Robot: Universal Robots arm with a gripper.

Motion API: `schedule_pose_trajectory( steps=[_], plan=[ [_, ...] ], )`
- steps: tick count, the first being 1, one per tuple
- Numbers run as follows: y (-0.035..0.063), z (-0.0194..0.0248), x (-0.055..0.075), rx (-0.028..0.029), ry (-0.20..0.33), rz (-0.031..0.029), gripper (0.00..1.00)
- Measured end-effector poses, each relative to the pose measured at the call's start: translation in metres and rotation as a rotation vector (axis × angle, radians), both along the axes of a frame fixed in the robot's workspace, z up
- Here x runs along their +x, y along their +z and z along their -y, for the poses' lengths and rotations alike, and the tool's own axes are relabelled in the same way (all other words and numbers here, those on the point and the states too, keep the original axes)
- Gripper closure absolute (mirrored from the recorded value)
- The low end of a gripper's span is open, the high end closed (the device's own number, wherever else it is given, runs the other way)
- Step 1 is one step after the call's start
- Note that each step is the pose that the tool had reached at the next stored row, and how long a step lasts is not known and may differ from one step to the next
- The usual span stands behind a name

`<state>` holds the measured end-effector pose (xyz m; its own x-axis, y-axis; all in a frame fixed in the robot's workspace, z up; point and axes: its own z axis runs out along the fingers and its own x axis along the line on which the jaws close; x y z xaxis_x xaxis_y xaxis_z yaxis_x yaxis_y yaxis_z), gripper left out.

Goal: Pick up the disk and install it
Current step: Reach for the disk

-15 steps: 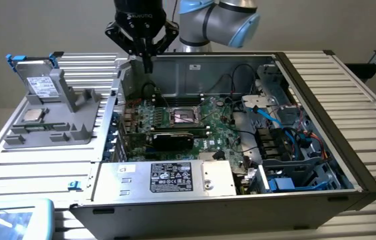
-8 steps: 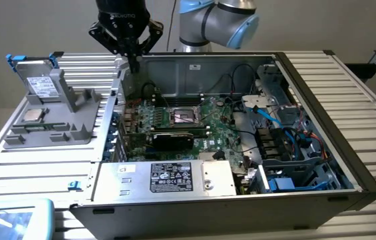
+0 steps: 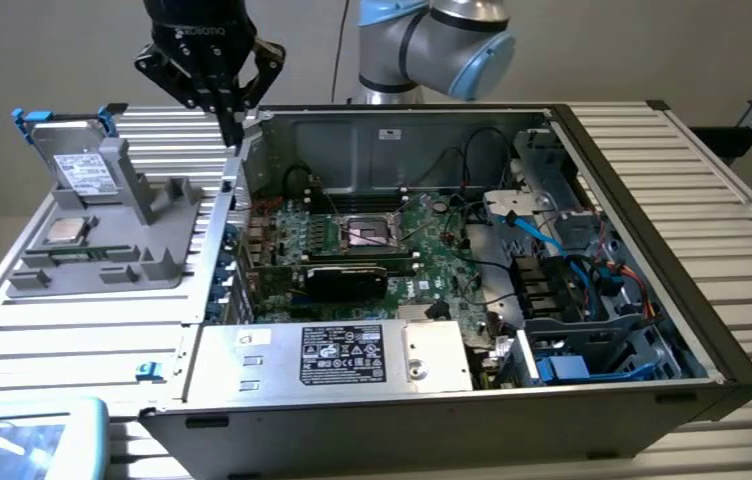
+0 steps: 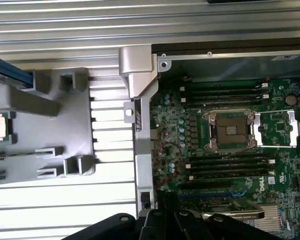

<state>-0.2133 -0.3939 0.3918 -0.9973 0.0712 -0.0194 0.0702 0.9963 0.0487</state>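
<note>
Silver-grey disk (image 3: 83, 172) with a white label, and bright blue carrier tabs sticking out at its top end. It's propped in the grey stand (image 3: 136, 250) on the exterior view's left, just beside the open PC case (image 3: 349, 130). The arm comes down from above, gripper (image 3: 232, 130) pointing straight down over the case wall nearest the stand, claw pressed together with nothing in it. The disk leans back steeply, long axis running up and away, label facing the camera, apart from the gripper.
</note>
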Motion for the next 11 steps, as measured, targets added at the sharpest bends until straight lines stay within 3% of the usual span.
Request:
schedule_pose_trajectory(
  steps=[11],
  plan=[
    [-0.0006,-0.0049,-0.050,0.0000,0.000,0.0000,0.89]
  ],
)
